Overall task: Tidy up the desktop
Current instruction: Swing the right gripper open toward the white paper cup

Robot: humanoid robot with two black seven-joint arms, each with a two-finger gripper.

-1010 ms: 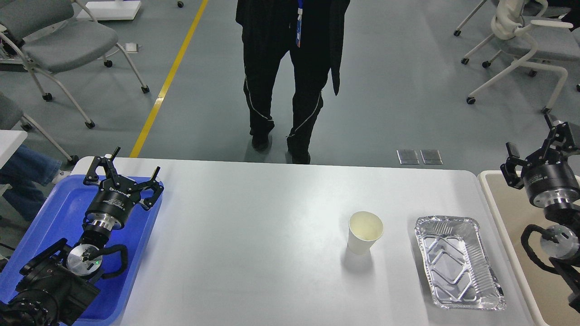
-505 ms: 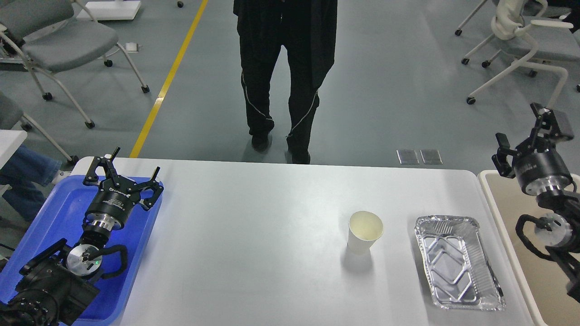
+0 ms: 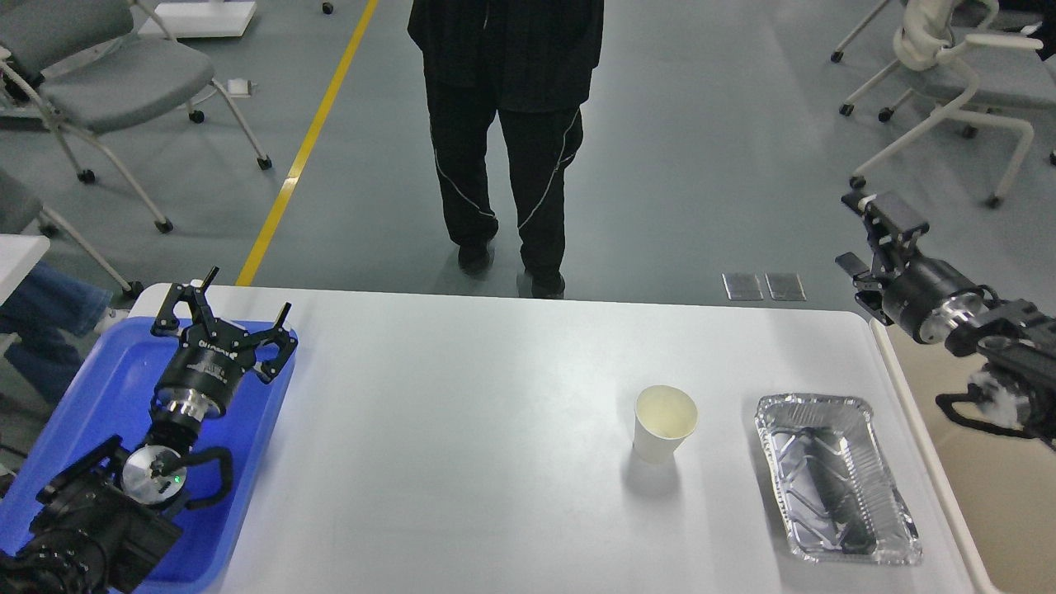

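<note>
The white desktop (image 3: 495,429) holds an upright empty white paper cup (image 3: 664,421) right of centre. An empty foil tray (image 3: 833,478) lies to the cup's right. My left gripper (image 3: 247,297) is open and empty, held above the blue plastic tray (image 3: 91,388) at the desktop's left end. My right gripper (image 3: 870,239) is open and empty. It hangs in the air by the desktop's far right corner, well above and behind the foil tray.
A beige bin (image 3: 998,503) stands against the desktop's right edge, under my right arm. A person in black (image 3: 503,124) stands just beyond the far edge. Wheeled chairs (image 3: 99,74) stand at the back left and back right.
My right gripper has swung to the left, from over the beige bin toward the desktop's far right corner, and tilted over. The person shifted slightly left. My left arm has not moved.
</note>
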